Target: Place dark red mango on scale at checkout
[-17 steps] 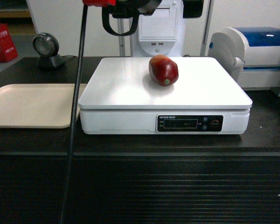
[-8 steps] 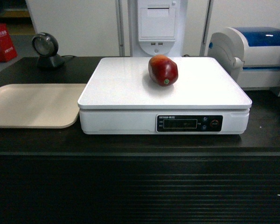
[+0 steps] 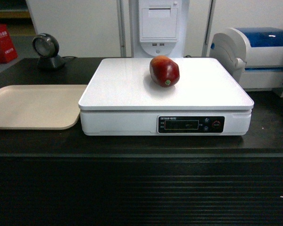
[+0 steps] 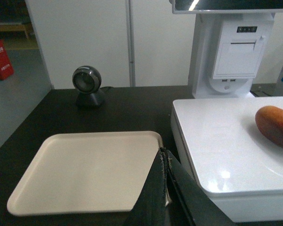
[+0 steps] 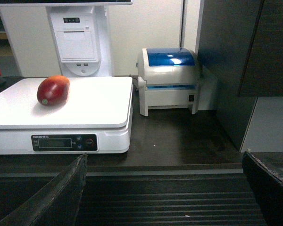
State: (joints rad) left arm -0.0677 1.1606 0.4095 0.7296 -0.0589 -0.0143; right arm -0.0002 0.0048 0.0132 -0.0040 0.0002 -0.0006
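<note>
The dark red mango point(image 3: 164, 71) lies on its side at the back middle of the white scale point(image 3: 122, 89), touched by no gripper. The scale stands on the black checkout point(image 3: 132, 188). Neither gripper shows in the head view. In the left wrist view my left gripper point(image 4: 163, 151) is shut with nothing in it, over the gap between tray and scale point(image 4: 217, 136); the mango point(image 4: 276, 126) shows at the right edge. My right gripper point(image 5: 164, 154) is open and empty in front of the ribbed counter front, with mango point(image 5: 53, 90) and scale point(image 5: 94, 103) far to its left.
A beige tray point(image 3: 33, 106) lies left of the scale, a round black scanner point(image 3: 46, 47) behind it. A white-and-blue printer point(image 3: 259, 52) stands at the right, a white receipt unit point(image 3: 158, 23) behind the scale. A dark cabinet point(image 5: 240, 56) rises at the far right.
One second ago an arm with a black cable hung across the top left of the head view; it has left that view. The mango has stayed put on the scale.
</note>
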